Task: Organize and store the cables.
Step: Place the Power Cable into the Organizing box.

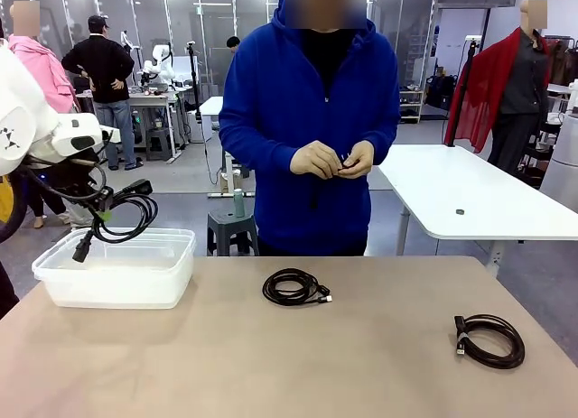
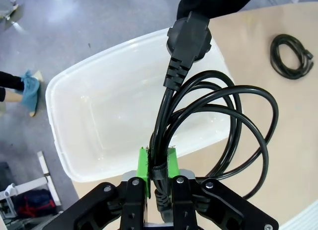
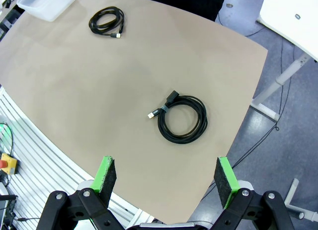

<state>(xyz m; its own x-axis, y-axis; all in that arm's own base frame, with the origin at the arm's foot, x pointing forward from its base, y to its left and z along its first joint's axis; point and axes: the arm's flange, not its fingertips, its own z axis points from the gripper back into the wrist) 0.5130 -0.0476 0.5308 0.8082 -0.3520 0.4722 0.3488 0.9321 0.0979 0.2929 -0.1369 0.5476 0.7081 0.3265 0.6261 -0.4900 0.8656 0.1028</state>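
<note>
My left gripper [image 1: 101, 216] hangs above the clear plastic bin [image 1: 117, 290] at the table's left, shut on a coiled black power cable [image 1: 129, 216]. In the left wrist view the green pads [image 2: 144, 164] pinch the cable [image 2: 233, 135], and its chunky plug [image 2: 189, 40] hangs over the bin [image 2: 99, 125]. A second coiled cable [image 1: 295, 287] lies mid-table, also seen as the coil [image 2: 291, 49] and the coil [image 3: 107, 21]. A third cable [image 1: 490, 339] lies at the right. My right gripper [image 3: 166, 174] hovers high above that cable [image 3: 182, 118], open and empty.
A person in a blue hoodie stands at the far side, both hands [image 1: 339, 160] together at waist height on something small and dark. The table's right edge [image 3: 248, 115] runs close to the third cable. A white table [image 1: 470, 197] stands behind.
</note>
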